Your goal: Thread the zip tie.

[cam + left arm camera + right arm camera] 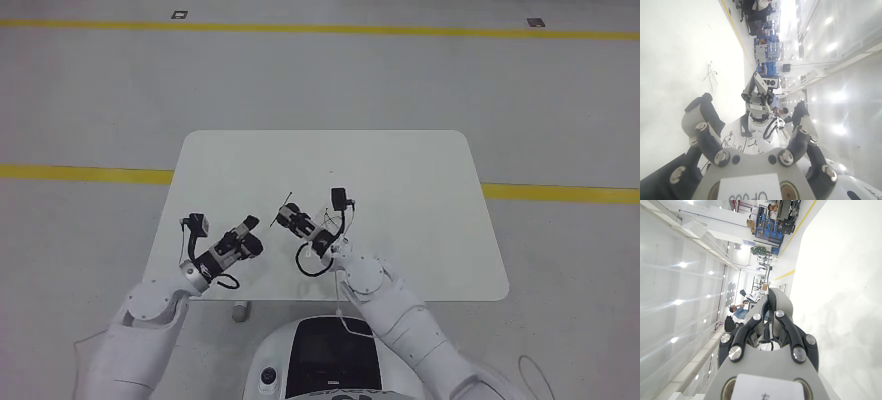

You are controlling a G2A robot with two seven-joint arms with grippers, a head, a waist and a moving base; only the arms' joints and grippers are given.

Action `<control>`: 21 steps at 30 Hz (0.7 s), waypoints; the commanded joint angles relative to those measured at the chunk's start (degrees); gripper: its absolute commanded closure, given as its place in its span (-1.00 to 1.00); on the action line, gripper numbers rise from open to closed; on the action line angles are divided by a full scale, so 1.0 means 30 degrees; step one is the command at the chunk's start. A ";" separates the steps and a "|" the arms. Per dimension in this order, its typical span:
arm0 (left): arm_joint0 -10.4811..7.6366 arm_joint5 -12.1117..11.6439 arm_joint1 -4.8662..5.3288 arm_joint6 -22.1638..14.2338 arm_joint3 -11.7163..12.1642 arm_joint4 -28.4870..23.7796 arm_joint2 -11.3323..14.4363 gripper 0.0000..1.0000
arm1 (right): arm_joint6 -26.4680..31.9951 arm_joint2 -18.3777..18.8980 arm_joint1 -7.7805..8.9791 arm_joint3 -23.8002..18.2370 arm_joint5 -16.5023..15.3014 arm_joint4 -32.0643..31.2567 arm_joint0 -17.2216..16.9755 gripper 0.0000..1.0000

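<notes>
Zip tie (768,281) — I'm seeing it pinched in clenched right gripper (769,297), long axis running crosswise at fingertips, above table (420,160); left gripper (753,103) hanging spread wide, holding nothing, near right one — I'm judging left arm nearer free end.

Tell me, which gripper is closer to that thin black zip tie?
Right. The right gripper is shut on the zip tie, which sticks out on both sides of its fingertips. The left gripper is open, beside it, apart from the tie.
</notes>
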 commanded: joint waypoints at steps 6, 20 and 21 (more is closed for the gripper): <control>-0.0490 -0.0219 -0.0047 0.0083 0.0407 -0.0400 0.0430 -1.00 | -0.0461 -0.0473 -0.0204 0.0844 -0.0073 0.0278 0.0324 1.00; -0.0734 -0.0648 -0.0023 0.0444 0.0416 -0.0219 0.0871 -1.00 | -0.1911 -0.0270 0.0011 -0.0655 0.0146 -0.1127 -0.0702 1.00; -0.0734 -0.0648 -0.0023 0.0444 0.0416 -0.0219 0.0871 -1.00 | -0.1911 -0.0270 0.0011 -0.0655 0.0146 -0.1127 -0.0702 1.00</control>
